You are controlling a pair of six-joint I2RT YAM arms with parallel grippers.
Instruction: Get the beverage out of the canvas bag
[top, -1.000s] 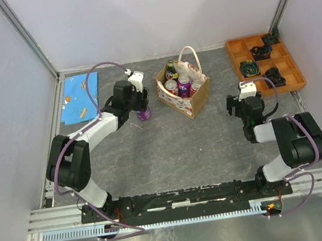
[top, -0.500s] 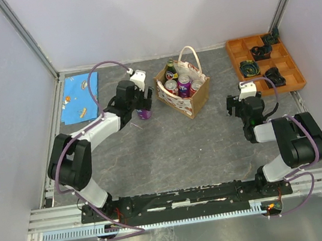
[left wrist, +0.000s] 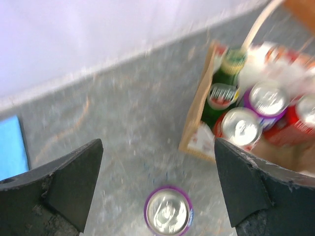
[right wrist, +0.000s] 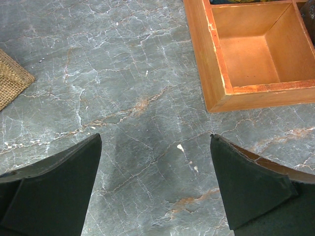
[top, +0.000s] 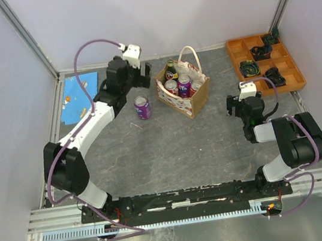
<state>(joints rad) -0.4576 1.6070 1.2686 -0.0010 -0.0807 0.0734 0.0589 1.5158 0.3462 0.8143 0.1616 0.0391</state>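
The tan canvas bag (top: pixel 191 105) with white handles stands at the back middle of the table. It holds a green bottle (top: pixel 170 70), a purple can (top: pixel 184 83) and two red cans. Another purple can (top: pixel 142 107) stands upright on the table left of the bag. My left gripper (top: pixel 142 75) is open and empty, raised above and behind that can. In the left wrist view the can (left wrist: pixel 168 214) lies low between the fingers, with the bag (left wrist: pixel 193 129) and bottle (left wrist: pixel 224 88) to the right. My right gripper (top: pixel 235 104) is open and empty, low over the table right of the bag.
An orange compartment tray (top: pixel 234 55) with dark parts sits at the back right; its corner shows in the right wrist view (right wrist: pixel 216 83). A blue printed cloth (top: pixel 80 96) lies at the back left. White walls enclose the table.
My left gripper has let go of the purple can on the table and has risen and pulled back towards the rear. The right arm has not moved.
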